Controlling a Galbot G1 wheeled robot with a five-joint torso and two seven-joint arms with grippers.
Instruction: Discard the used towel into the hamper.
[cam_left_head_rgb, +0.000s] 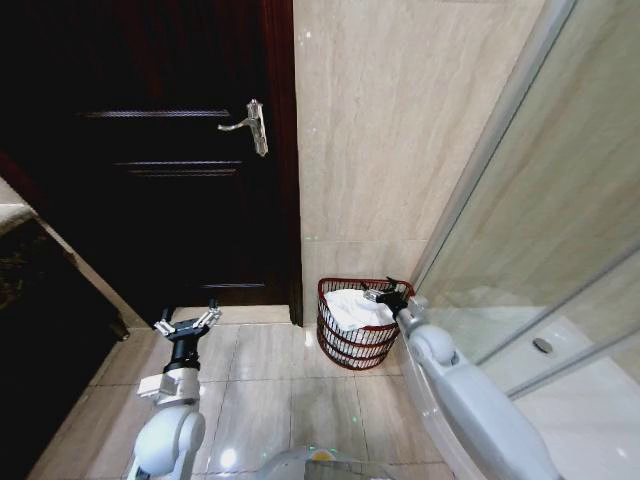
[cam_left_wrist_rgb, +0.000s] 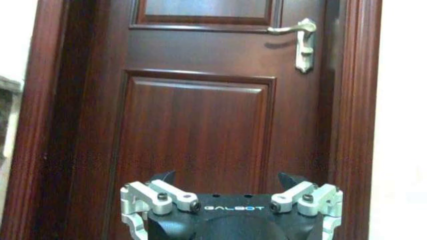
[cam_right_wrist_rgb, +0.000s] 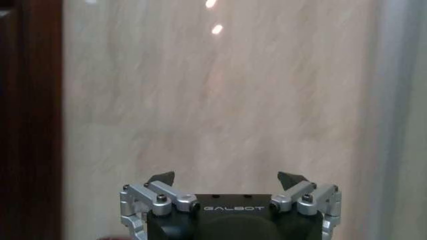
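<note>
The hamper (cam_left_head_rgb: 352, 352), a small round reddish-brown open-weave basket, stands on the floor against the beige tiled wall, right of the door. A white towel (cam_left_head_rgb: 352, 306) lies inside it. My right gripper (cam_left_head_rgb: 389, 293) hovers over the hamper's right rim, open and holding nothing; in the right wrist view its fingertips (cam_right_wrist_rgb: 162, 177) stand wide apart before the tiled wall. My left gripper (cam_left_head_rgb: 187, 323) is held up on the left, in front of the dark door, also open and empty (cam_left_wrist_rgb: 227, 178).
A dark wooden door (cam_left_head_rgb: 180, 160) with a silver lever handle (cam_left_head_rgb: 251, 124) fills the left; the same handle (cam_left_wrist_rgb: 299, 37) appears in the left wrist view. A glass shower screen (cam_left_head_rgb: 540, 220) rises at the right. Glossy floor tiles (cam_left_head_rgb: 270, 390) lie between the arms.
</note>
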